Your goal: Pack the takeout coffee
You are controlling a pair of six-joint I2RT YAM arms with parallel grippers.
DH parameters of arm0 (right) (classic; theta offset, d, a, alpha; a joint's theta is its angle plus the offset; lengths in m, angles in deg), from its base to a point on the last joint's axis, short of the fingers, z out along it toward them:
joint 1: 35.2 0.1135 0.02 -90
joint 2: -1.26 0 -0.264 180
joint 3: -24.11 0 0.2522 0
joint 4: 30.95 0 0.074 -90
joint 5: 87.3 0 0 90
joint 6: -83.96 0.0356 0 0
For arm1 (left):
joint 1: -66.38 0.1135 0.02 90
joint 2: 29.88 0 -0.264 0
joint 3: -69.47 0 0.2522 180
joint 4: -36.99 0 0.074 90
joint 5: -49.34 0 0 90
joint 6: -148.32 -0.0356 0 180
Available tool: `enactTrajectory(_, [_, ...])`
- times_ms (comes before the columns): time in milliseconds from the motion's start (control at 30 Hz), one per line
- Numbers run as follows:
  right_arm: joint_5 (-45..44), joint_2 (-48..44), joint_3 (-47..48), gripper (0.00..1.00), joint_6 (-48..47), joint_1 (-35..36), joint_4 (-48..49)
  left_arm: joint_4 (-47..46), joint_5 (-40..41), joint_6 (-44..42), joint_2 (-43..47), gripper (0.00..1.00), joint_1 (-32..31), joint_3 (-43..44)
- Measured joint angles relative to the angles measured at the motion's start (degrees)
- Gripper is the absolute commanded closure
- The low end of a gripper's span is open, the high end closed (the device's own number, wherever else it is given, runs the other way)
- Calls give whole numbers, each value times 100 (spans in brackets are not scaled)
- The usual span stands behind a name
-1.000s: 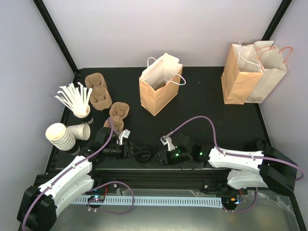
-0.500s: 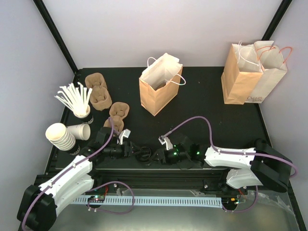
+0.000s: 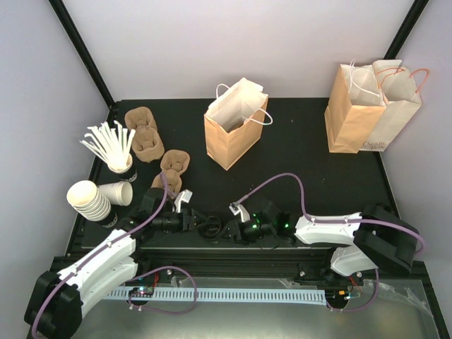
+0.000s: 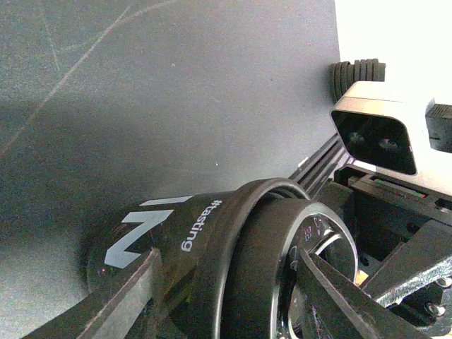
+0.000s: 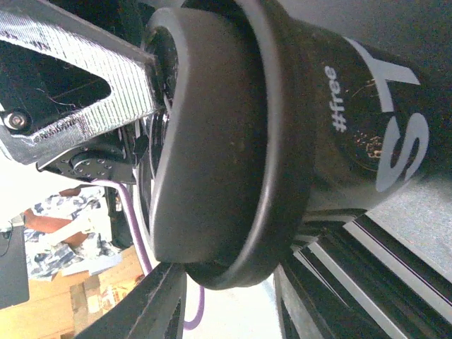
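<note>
Fingers (image 4: 120, 304) of the left gripper (image 3: 201, 224) are clamped on the takeout coffee (image 4: 176, 240), one against its printed side and the other by the lid (image 4: 268, 268). They hold it upright, low at the near edge of the table (image 3: 304, 162), between the two arms. The right gripper (image 3: 226, 229) has its fingers (image 5: 166, 304) close on either side of the lid's rim, but I cannot tell whether they pinch it or only flank it. By the look of things the packing is at an early stage. The open brown bag (image 3: 233, 134) stands well apart at the middle back with nothing entering it. The two bags (image 3: 367, 113) at the far right are likewise untouched, and the pulp carriers (image 3: 145, 138) on the left hold no cup that the overhead view shows. What seems left is to settle the coffee between the arms, carry it to a carrier or a bag, and set it in upright. Against the earlier overhead pictures, the biggest change is the right arm. It has swung and reached leftward, so its gripper has come in from just beside the coffee to meet the lid, and its purple cable (image 3: 272, 182) has shifted with it. The left arm has barely moved, and the bags, carriers and lidless cups (image 3: 88, 200) lie as they did.
</note>
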Motion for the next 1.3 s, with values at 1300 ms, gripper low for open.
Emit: enactTrajectory(1300, [857,1279,-809,70,999,-254,3272,-424,94,-94,-275,49,-133,-20])
